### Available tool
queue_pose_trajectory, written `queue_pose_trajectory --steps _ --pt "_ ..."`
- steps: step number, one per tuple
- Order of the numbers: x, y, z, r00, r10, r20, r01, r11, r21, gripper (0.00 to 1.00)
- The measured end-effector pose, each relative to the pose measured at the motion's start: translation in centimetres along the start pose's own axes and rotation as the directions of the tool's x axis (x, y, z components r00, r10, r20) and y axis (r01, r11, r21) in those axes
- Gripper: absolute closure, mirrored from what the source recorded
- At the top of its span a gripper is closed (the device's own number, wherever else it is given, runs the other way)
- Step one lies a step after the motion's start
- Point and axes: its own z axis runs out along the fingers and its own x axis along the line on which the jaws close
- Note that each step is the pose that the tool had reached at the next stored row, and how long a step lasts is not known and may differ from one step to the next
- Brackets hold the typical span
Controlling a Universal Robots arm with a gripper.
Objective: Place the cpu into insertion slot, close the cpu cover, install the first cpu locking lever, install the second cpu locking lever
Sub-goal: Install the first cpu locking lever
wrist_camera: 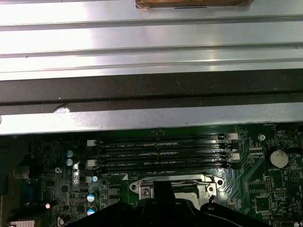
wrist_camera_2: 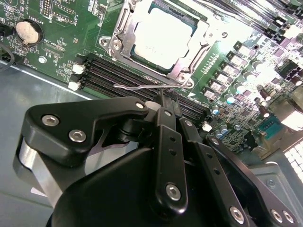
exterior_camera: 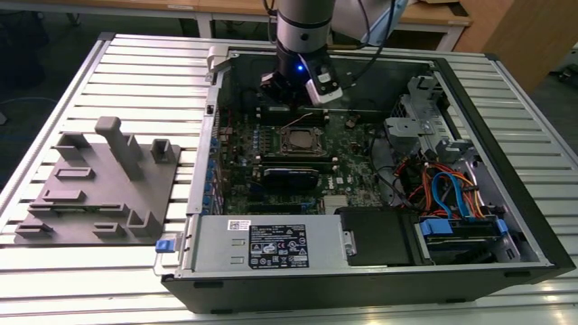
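Just short of the insertion slot [wrist_camera_2: 115, 45], hovers with end effector [wrist_camera_2: 162, 99] clenched on nothing evident, tips near crosswise-lying locking lever [wrist_camera_2: 142, 87], cpu [wrist_camera_2: 163, 33] seated straight ahead beneath cpu cover [wrist_camera_2: 203, 35].

The cpu [wrist_camera_2: 163, 35] has a smooth, satin, pale metal top. The cpu cover [wrist_camera_2: 204, 34] is bright bare metal. The motherboard [wrist_camera_2: 59, 61] is glossy green. The table [exterior_camera: 81, 288] is ribbed, brushed metal. The fixture block [exterior_camera: 91, 200] looks like matt grey plastic.
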Motion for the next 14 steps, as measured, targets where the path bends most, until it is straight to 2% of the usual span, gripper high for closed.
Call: queue_pose_trajectory --steps 14 --pt "-0.61 0.60 0.44 1.0000 0.000 -0.0003 0.000 1.0000 0.0003 0.89"
